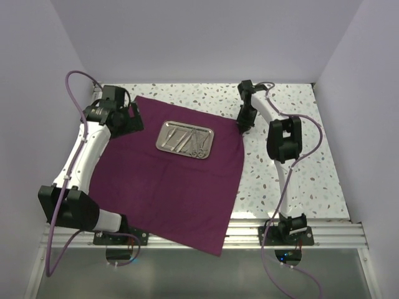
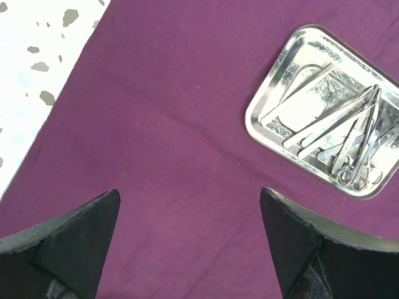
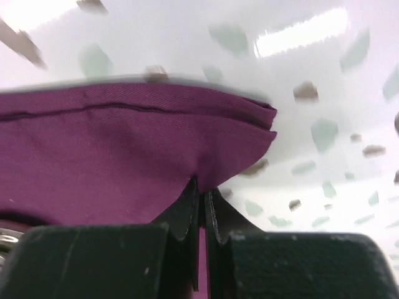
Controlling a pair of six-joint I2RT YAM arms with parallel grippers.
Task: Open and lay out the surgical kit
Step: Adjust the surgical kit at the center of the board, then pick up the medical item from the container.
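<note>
A dark purple-maroon cloth wrap lies spread flat over the white speckled table, filling the middle of the top view. Its lower corner hangs past the table's near edge at the bottom of the frame. A small shiny rectangular steel tray sits on the cloth in the upper middle of that view. Slim steel instruments lie inside it, some with ring handles.

The left gripper is at the upper left corner of the cloth in the top view. In its wrist view its black fingers are spread wide over bare cloth with nothing between them, and the tray is in the upper right of that frame.

The right gripper is at the cloth's upper right corner in the top view. Its jaws are pressed together on the hemmed edge of the cloth.
</note>
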